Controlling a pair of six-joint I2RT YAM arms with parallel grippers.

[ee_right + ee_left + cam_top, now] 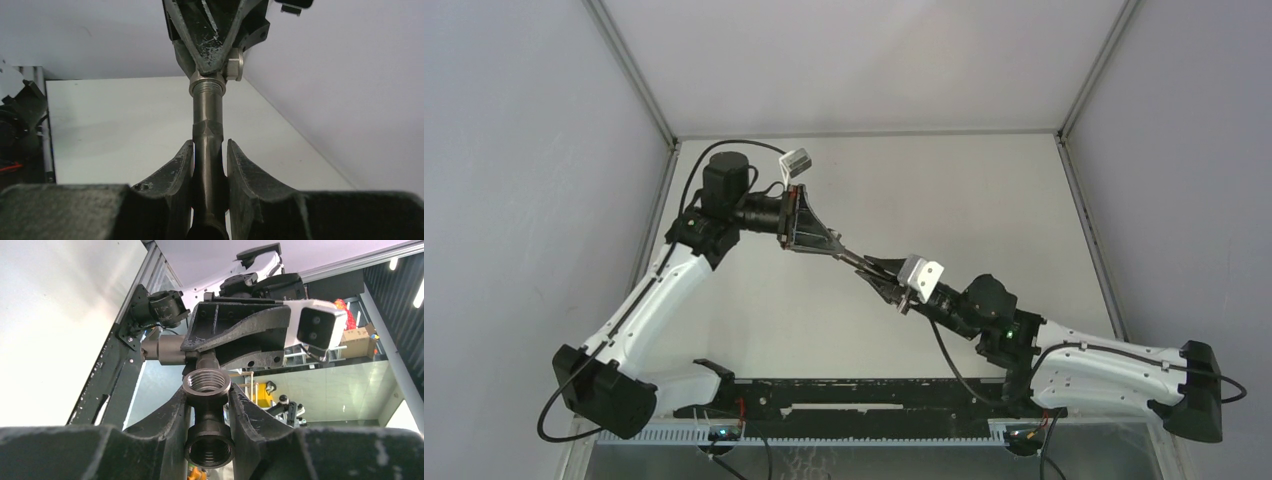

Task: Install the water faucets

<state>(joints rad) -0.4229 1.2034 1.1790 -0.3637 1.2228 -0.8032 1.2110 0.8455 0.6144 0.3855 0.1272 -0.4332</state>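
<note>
Left end effector point(207, 405) clamped on stubby fitting point(206, 384); right end effector point(210, 156) clamped on stem point(207, 111); stem's threaded end meets fitting, mid-air over tabletop point(984, 200) ctr; side walls point(524, 200) well apart from both.

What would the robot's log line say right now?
left jaws: shut on threaded fitting; right jaws: shut on tap stem; contact: stem's threaded end at fitting

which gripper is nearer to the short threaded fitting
Left. The left gripper is shut on the fitting; the right gripper is farther from it, gripping the long stem whose threaded end reaches the fitting.
</note>
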